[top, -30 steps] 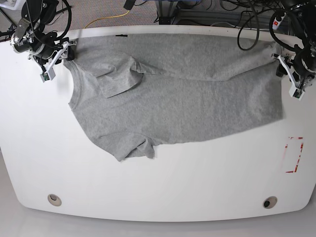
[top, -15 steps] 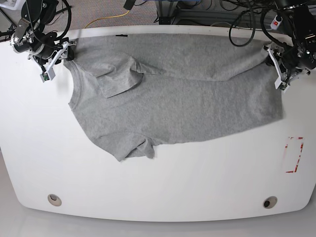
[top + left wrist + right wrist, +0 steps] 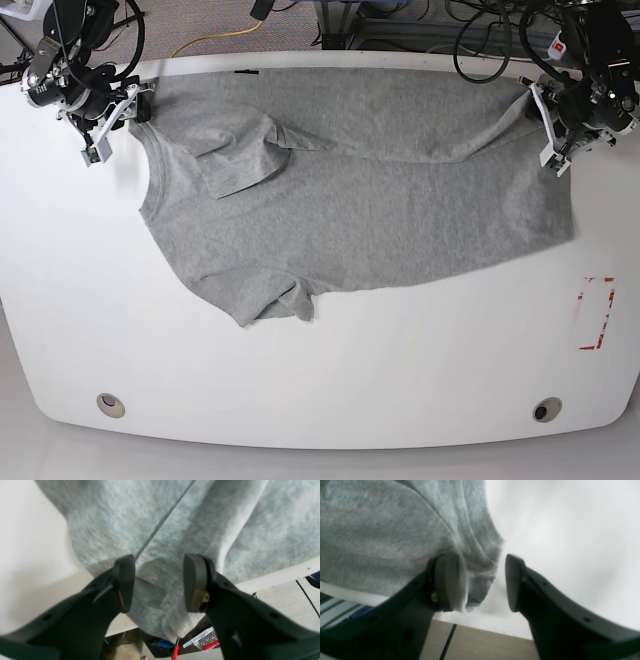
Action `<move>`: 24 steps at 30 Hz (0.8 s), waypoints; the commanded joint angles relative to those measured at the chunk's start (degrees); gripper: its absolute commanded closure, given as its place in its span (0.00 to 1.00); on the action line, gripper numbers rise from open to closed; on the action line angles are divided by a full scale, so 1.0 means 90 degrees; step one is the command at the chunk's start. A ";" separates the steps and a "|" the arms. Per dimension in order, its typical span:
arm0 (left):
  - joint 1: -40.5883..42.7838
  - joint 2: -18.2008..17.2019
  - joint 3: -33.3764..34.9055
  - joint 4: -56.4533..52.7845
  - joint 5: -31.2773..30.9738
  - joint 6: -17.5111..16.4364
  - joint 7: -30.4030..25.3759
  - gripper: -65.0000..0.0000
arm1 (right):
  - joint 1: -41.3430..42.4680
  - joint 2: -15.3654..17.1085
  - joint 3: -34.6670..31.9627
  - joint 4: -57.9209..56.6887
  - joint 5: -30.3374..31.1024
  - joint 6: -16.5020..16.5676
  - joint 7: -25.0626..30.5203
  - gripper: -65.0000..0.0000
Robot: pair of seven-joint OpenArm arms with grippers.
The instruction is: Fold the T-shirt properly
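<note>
Base view: my left gripper (image 3: 548, 128) has moved inward over the last second, from beyond the hem corner onto the T-shirt (image 3: 360, 200), which lies spread across the white table (image 3: 330, 390) with its top edge folded over. My right gripper (image 3: 112, 118) has held position at the shoulder corner.

Left wrist view: jaws stand apart, straddling a raised fold of the T-shirt (image 3: 175, 530); nothing clamped.

Right wrist view: jaws apart; one pad touches bunched T-shirt (image 3: 395, 530) fabric, not pinched.

I judge both corners are now staged for grasping; closure remains outstanding.
</note>
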State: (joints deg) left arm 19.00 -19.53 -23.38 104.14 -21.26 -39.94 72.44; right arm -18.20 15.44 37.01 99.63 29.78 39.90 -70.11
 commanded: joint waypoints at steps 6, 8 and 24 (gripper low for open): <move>-0.0055 -0.0121 -0.0064 0.0078 0.0042 -0.0006 -0.0045 0.56 | 0.0024 0.0116 0.0034 0.0089 0.0037 0.0011 0.0087 0.56; -0.0055 -0.0130 -0.0064 0.0078 0.0042 -0.0006 -0.0045 0.56 | 0.0024 0.0116 0.0034 0.0089 0.0037 0.0011 0.0087 0.56; -0.0329 -0.0150 -0.0064 -0.0450 0.0052 -0.0006 -0.0054 0.56 | 0.0024 0.0116 0.0034 0.0089 0.0037 0.0011 0.0087 0.56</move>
State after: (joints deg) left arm 16.21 -20.01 -23.51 100.31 -20.58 -39.94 71.96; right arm -18.20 15.42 37.01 99.63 29.78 39.92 -70.11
